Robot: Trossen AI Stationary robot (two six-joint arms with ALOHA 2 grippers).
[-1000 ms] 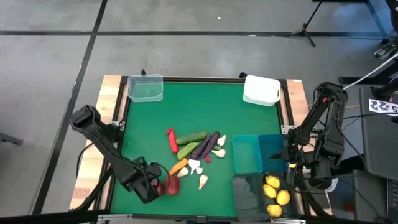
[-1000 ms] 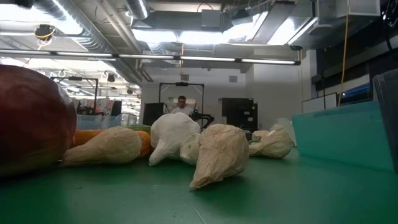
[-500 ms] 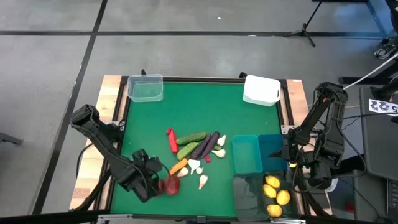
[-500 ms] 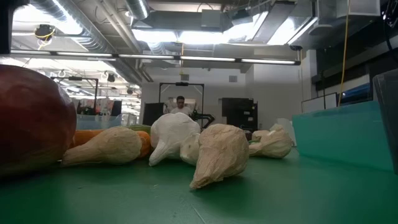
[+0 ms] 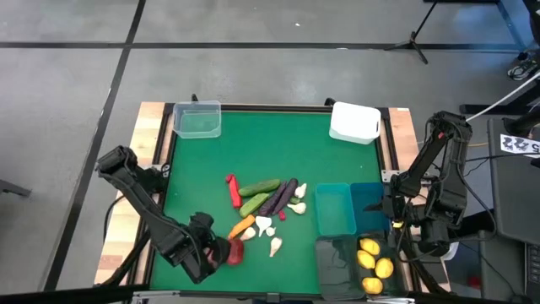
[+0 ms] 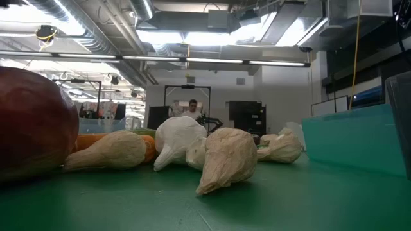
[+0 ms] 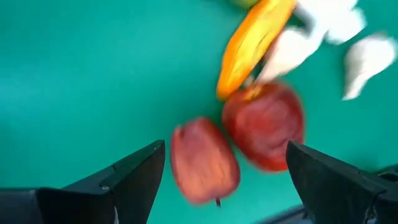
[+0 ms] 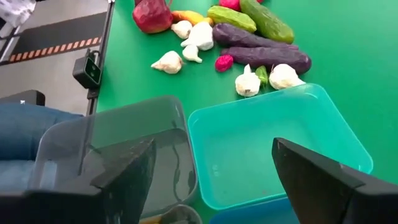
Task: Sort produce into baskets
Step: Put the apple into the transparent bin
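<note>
My left gripper (image 7: 217, 180) moves well above the near-left corner of the green mat (image 5: 202, 169), fingers spread wide and holding nothing — two dark red round pieces (image 7: 205, 158) lie below them, the orange carrot (image 7: 252, 40) touching the farther one. Right gripper (image 8: 211, 180) waits, fingers apart, over the blue bin, facing the teal bin (image 8: 280, 146) and smoky bin (image 8: 112, 155) — lemons (image 5: 374, 257) sit in the other smoky bin (image 5: 395, 285).

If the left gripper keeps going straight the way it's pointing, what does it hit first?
Most likely the nearer dark red fruit, lying below the open jaws of the left gripper. A second red fruit sits just past it, beside the carrot. Depth is hard to judge.
</note>
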